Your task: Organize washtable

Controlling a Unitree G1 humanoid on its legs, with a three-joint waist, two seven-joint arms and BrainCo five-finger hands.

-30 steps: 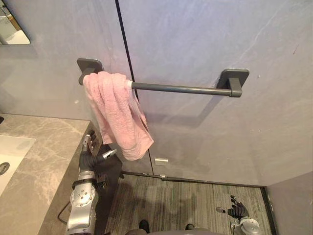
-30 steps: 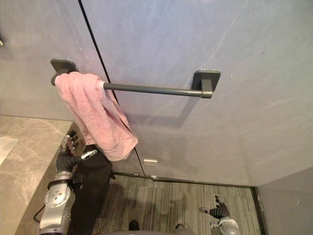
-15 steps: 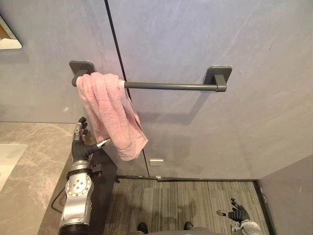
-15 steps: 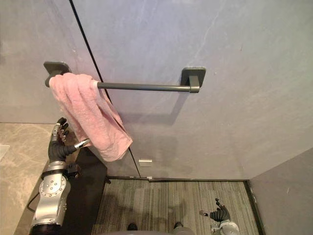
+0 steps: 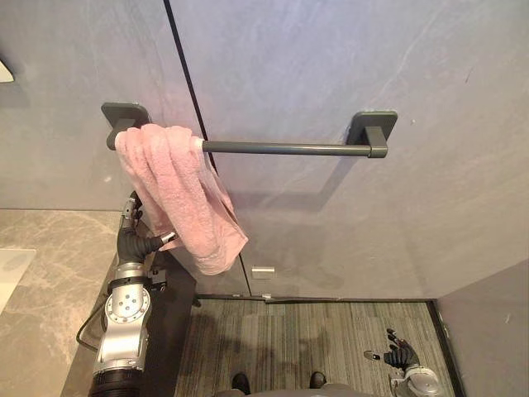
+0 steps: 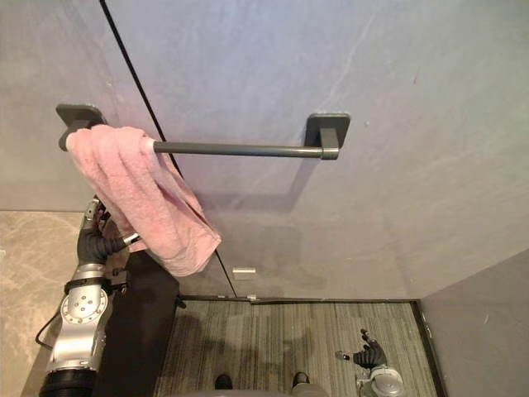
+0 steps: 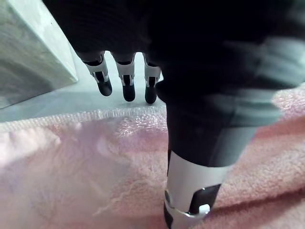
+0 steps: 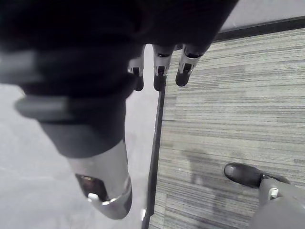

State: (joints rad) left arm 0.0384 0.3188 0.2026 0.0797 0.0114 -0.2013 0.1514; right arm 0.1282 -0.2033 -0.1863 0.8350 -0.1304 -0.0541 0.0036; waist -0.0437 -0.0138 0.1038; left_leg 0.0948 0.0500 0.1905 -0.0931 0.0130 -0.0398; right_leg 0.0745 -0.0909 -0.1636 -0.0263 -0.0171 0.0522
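Left hand [image 5: 135,243] is open. In the left wrist view its fingers [image 7: 127,89] are straight and side by side, and the thumb [image 7: 191,183] sticks out apart from them, right across the pink cloth. It's not clamped on anything. From the head views the thumb tip sits at the towel's [image 5: 183,198] left edge, about halfway down the drape. The fingers point up along that same edge, close to the wall [image 5: 331,66]. Can't honestly tell if the fingertips touch the cloth or just sit beside it.

The left arm comes up nearly vertical from below, wrist raised, running right along the counter's [image 5: 50,273] edge.

The towel is on the rail [image 5: 285,148], bunched at the far left end up against the left bracket. It hangs in a thick, slanted fold, with its bottom corner swinging out to the right. Right of the towel the bar is bare metal all the way to its right bracket, so lots of room along there.

Right hand [image 5: 400,356] hangs low on the right, well apart from everything, over the striped floor [image 5: 314,339]. Its fingers are loose and spread and it holds nothing.
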